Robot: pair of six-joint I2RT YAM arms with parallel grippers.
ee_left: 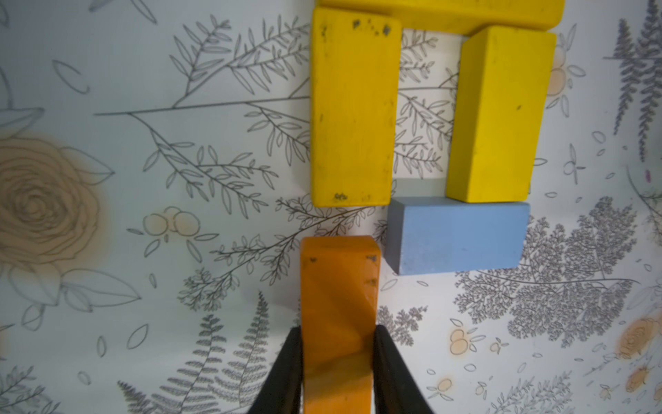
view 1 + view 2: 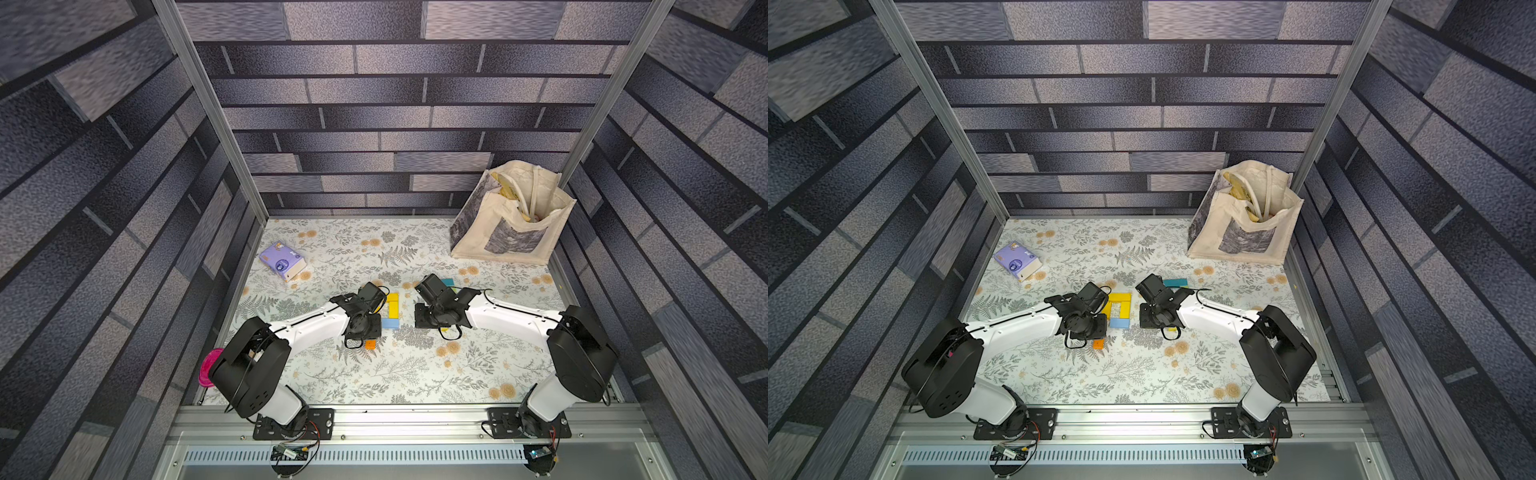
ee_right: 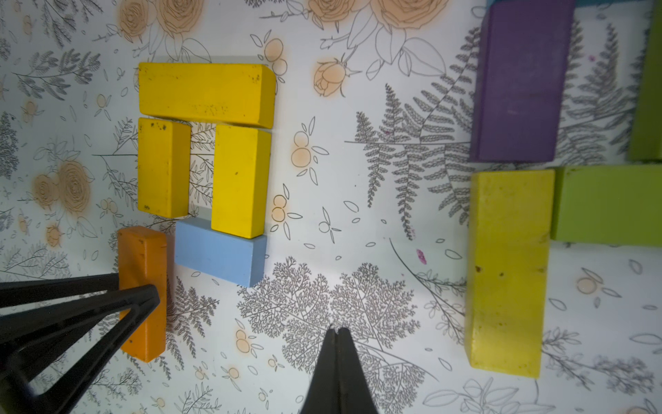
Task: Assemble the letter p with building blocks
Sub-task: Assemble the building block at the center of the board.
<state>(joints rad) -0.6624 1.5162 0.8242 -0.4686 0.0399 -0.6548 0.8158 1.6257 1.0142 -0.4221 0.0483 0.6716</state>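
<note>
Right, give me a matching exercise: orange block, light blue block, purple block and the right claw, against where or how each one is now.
1 orange rectangular wooden block
2 light blue rectangular wooden block
3 purple rectangular wooden block
4 right claw

a shut, empty
b gripped by the left claw
c against the end of a yellow block
d set in place near a lime green block

Pairs: 1-b, 2-c, 3-d, 4-a

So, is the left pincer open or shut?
Shut: the left pincer grips the orange block; in its wrist view both fingers press its sides.
</note>
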